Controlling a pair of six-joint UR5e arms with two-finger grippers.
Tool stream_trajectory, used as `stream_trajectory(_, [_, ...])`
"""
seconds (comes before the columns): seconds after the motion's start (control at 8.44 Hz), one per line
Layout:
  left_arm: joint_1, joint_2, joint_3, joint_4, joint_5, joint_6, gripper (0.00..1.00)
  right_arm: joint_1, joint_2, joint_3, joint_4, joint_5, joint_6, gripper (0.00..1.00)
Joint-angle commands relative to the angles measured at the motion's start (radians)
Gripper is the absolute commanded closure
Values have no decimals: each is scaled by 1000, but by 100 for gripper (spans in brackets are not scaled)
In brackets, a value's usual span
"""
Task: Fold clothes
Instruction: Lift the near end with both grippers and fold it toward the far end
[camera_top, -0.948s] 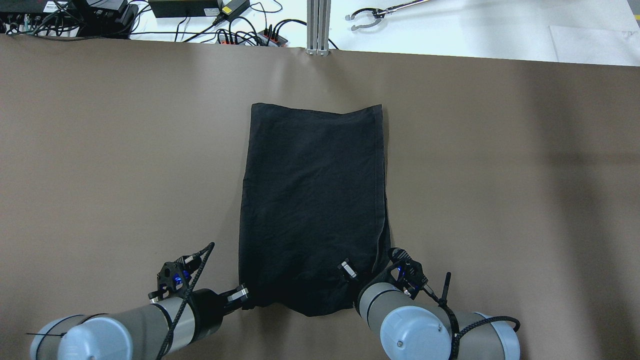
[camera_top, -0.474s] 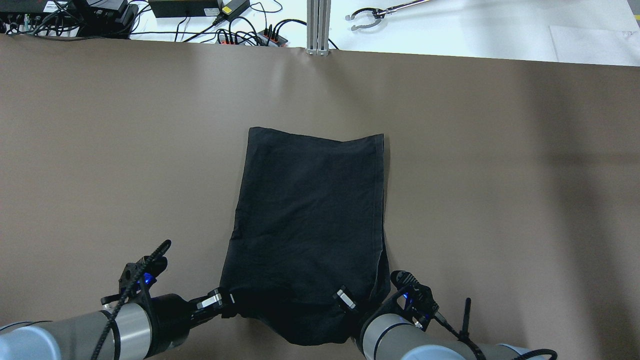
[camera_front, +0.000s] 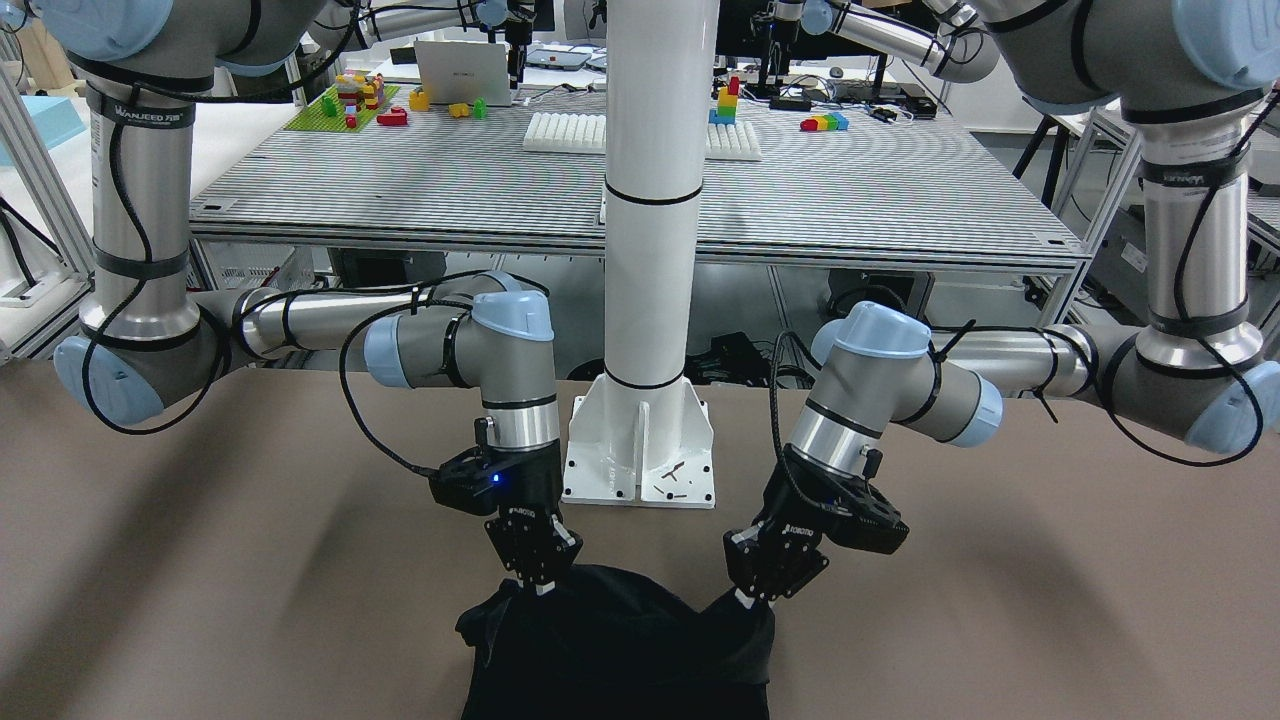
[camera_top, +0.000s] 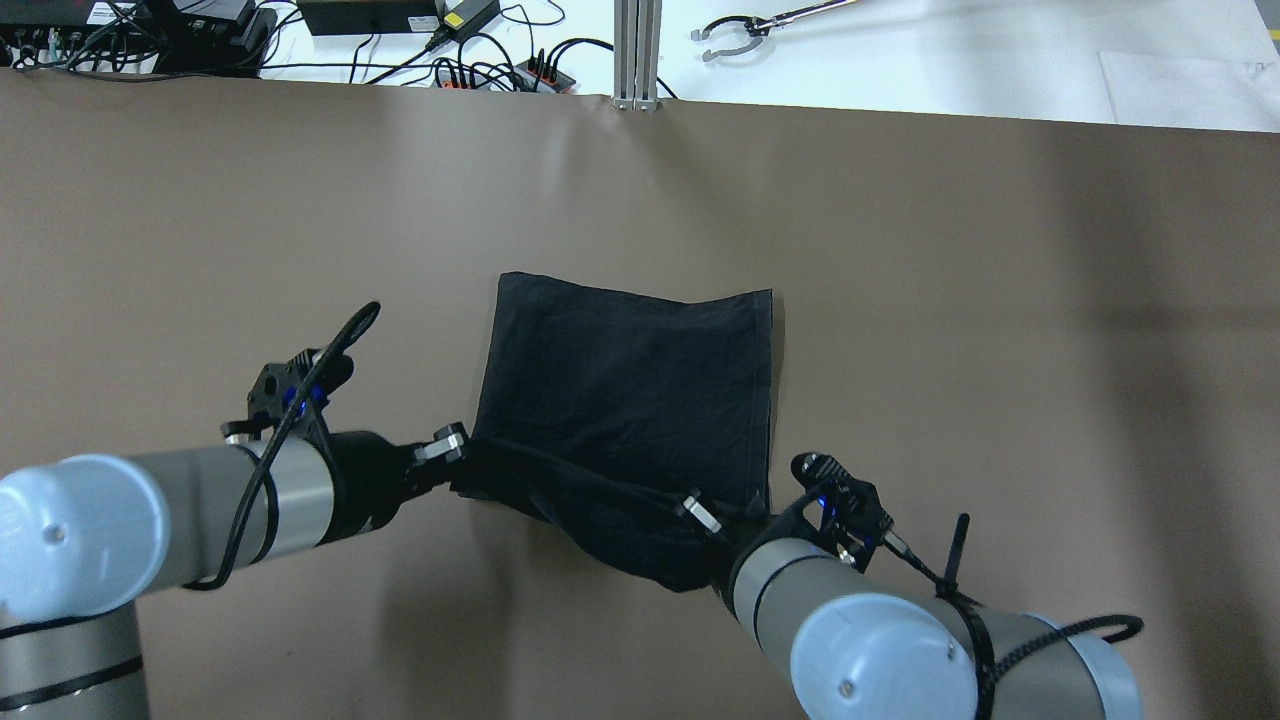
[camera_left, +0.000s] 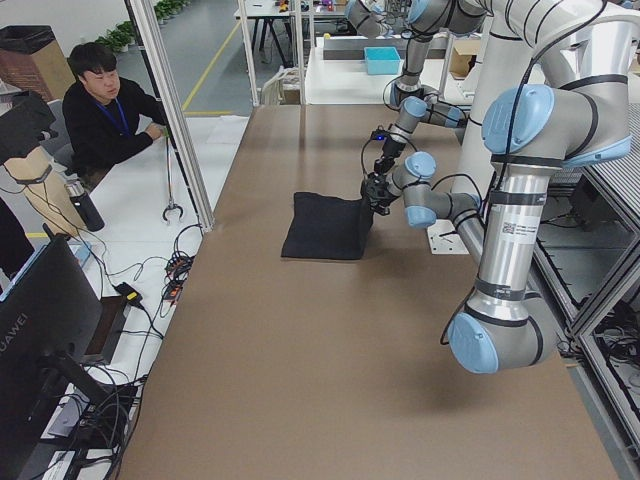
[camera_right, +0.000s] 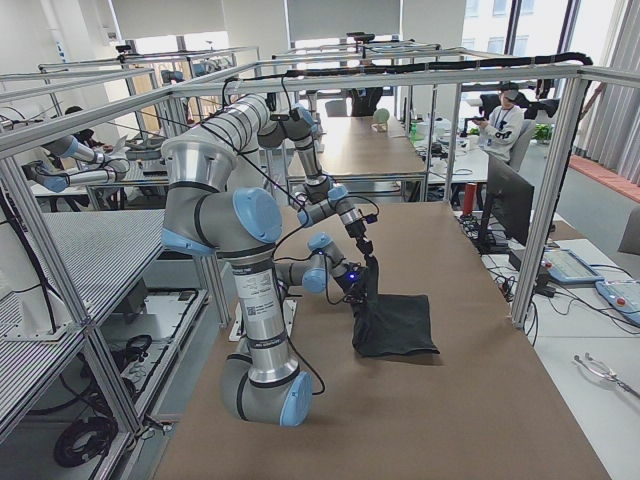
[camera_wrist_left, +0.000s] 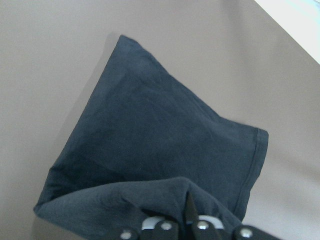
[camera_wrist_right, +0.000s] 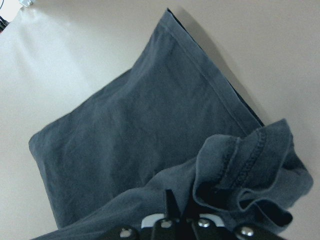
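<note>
L gripper & R gripper are each clamped tight on a near corner of the black garment. Near edge hangs raised off the table, far half flat mid-table; prob. so it folds over w/o dragging.

Arms: we are seeing left arm and right arm as silver-grey tubes with pale-blue joint caps, each showing one centre screw | Cables: black braided leads are running along both forearms, zip-tied | Wrists: black mounts are glowing blue | left gripper, right gripper: black, are carrying white lettering
</note>
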Motion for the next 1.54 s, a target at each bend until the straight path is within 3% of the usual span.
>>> stream_trajectory(0.0, [-116, -132, 215, 19, -40, 86, 100, 107, 77, -174, 73, 23, -122, 100])
stream_trajectory(0.24, [-171, -264, 430, 10, -43, 146, 100, 142, 101, -357, 234, 25, -191, 99])
stream_trajectory(0.36, [-181, -320, 543, 7, -43, 178, 100, 166, 132, -446, 279, 42, -203, 83])
stream_trajectory(0.47, [-182, -368, 657, -30, -40, 195, 88, 199, 156, -502, 290, 89, -218, 51])
stream_trajectory(0.59, [-190, -384, 759, -138, -37, 201, 36, 237, 170, -509, 290, 129, -257, 24])
stream_trajectory(0.71, [-213, -390, 824, -230, -40, 223, 6, 287, 195, -507, 290, 205, -269, 9])
stream_trajectory(0.83, [-274, -413, 828, -243, -113, 211, 6, 333, 227, -501, 288, 296, -275, 8])
stream_trajectory(0.95, [-352, -422, 825, -249, -289, 209, 6, 341, 238, -486, 288, 354, -275, 8])
stream_trajectory(1.07, [-390, -421, 823, -251, -372, 214, 6, 338, 236, -478, 288, 356, -274, 8])
stream_trajectory(1.19, [-392, -415, 825, -251, -379, 224, 6, 316, 235, -476, 287, 355, -271, 10])
stream_trajectory(1.3, [-392, -413, 823, -251, -381, 231, 6, 256, 235, -481, 282, 344, -260, 27])
stream_trajectory(1.42, [-392, -407, 822, -251, -381, 232, 6, 202, 227, -490, 278, 297, -258, 60])
